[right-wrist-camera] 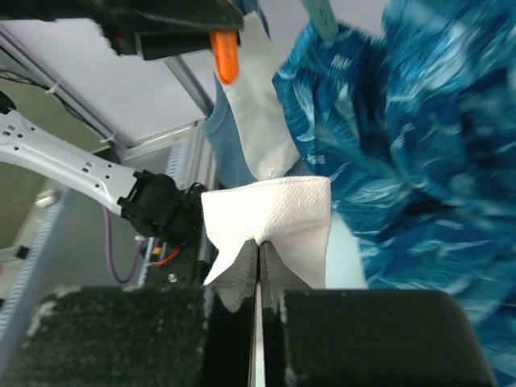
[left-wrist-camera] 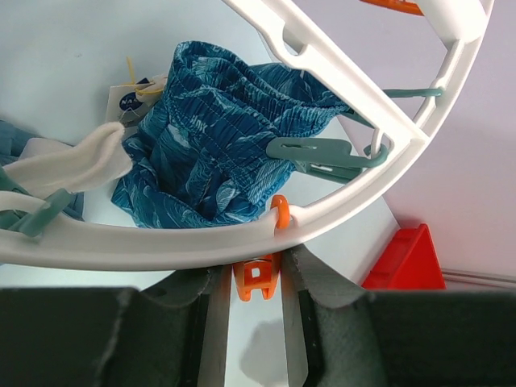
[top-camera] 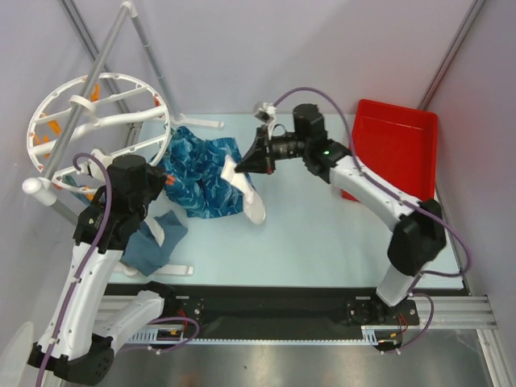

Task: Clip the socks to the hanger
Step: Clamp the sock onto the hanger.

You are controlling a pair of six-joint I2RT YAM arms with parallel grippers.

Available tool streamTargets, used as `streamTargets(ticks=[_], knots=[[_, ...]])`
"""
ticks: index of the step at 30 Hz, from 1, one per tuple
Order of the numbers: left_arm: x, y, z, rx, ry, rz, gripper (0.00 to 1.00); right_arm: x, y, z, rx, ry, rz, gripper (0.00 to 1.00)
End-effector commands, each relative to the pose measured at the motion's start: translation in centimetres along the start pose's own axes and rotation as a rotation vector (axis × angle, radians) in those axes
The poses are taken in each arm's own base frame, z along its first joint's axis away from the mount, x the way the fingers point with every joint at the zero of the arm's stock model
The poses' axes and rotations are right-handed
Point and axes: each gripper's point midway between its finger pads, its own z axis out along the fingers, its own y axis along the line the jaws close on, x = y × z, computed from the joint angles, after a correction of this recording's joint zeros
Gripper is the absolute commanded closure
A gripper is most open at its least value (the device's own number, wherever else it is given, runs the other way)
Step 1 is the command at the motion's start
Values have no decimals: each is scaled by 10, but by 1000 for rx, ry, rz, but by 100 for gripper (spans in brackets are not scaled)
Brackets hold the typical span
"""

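Overhead, the white round hanger (top-camera: 105, 77) stood tilted over the far left corner of the table (top-camera: 322, 234), with grey rack poles (top-camera: 97, 72) crossing it. The left gripper (left-wrist-camera: 256, 284) was nearly closed, its two fingers pinching an orange clip (left-wrist-camera: 256, 276) that hung from the hanger's rim, just below the white ring. Two teal clips (left-wrist-camera: 310, 153) dangled from the spokes nearby, and beyond them a blue patterned cloth (left-wrist-camera: 218, 137) hung bunched.

The right gripper (right-wrist-camera: 260, 251) was fully closed on a white sock (right-wrist-camera: 274, 214), nipping it at its edge so that the fabric fanned out past the fingertips. From above, that sock (top-camera: 250, 201) drooped from the gripper towards the table's middle, just beside the blue cloth and a little apart from the held clip. In the right wrist view the clip (right-wrist-camera: 226, 56) showed near the top, well above the sock.

A grey-blue garment (top-camera: 153, 246) hung near the table's left edge, towards the near side. A red bin (top-camera: 395, 149) sat at the far right corner.
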Motion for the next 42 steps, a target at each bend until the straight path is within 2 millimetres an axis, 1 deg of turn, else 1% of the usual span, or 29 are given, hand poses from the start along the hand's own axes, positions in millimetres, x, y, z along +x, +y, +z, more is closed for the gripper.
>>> streamTargets(ticks=[1,2,3,5,6,8,9,10,11,12,14,18,26,31,38,42], knots=[[-1,-8,-7,45,16,-44,100,-18,22,36,-133,-35,21,100],[-1,-8,-7,44,15,-44,100,-16,21,44,-136,-30,41,100],[-1,-9,-8,49,16,-46,100,-12,15,55,-139,-18,95,100],[0,-9,-9,54,21,-45,100,-9,21,70,-176,-8,140,100],[-1,-10,-9,55,20,-46,100,-6,19,78,-192,-6,180,100],[-1,-9,-8,57,19,-48,100,-2,26,90,-228,3,217,100],[0,-9,-8,56,23,-46,100,-4,30,95,-250,-11,212,100],[0,-9,-8,58,21,-46,100,0,30,100,-269,2,274,100],[0,-10,-8,63,21,-47,100,1,35,105,-293,3,288,100],[1,-10,-8,64,24,-45,100,-3,37,107,-309,-9,295,100],[1,-11,-7,64,25,-42,100,2,38,112,-331,3,359,100],[1,-12,-7,71,25,-41,100,8,36,115,-335,7,387,100],[1,-12,-8,76,26,-42,100,9,36,119,-342,2,400,100],[1,-11,-9,75,23,-44,100,13,32,124,-340,2,416,100],[1,-11,-10,76,24,-44,100,12,30,128,-345,-5,419,100],[-1,-12,-10,79,21,-47,100,8,34,131,-357,-9,419,100]])
